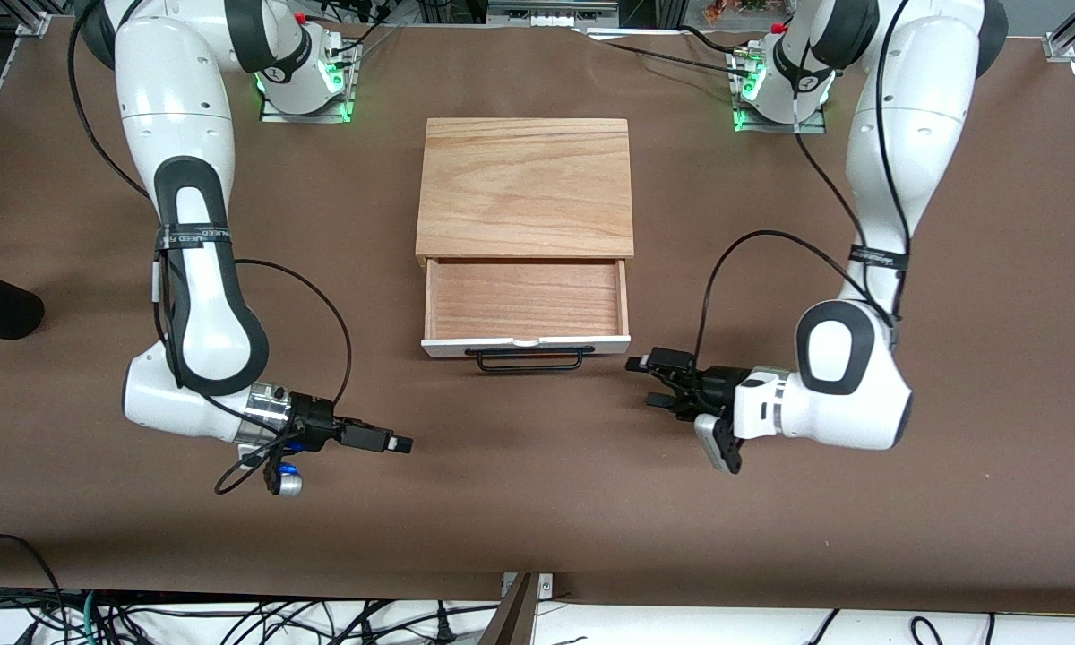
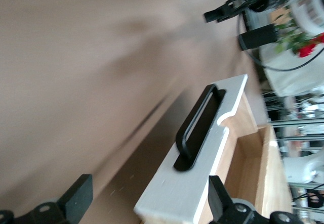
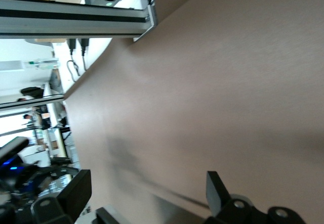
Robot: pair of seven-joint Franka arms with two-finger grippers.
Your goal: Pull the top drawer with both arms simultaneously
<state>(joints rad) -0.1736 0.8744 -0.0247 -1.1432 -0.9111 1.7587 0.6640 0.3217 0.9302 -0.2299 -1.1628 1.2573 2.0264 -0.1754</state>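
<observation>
The top drawer (image 1: 526, 298) is slid well out of the cabinet (image 1: 526, 186), mid-table (image 1: 537, 502). The left pincer (image 1: 649, 381) is spread, just off the handle (image 1: 529, 359); the right pincer (image 1: 401, 443) is spread too, over bare table.

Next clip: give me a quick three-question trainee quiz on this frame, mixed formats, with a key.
1. True or false: the top drawer is pulled out.
2. What does the left gripper hold? A) the black handle B) nothing C) a cable
3. Fill in: the right gripper hangs over bare ____, nearer the right arm's end.

Key: 1 true; 2 B; 3 table.
</observation>
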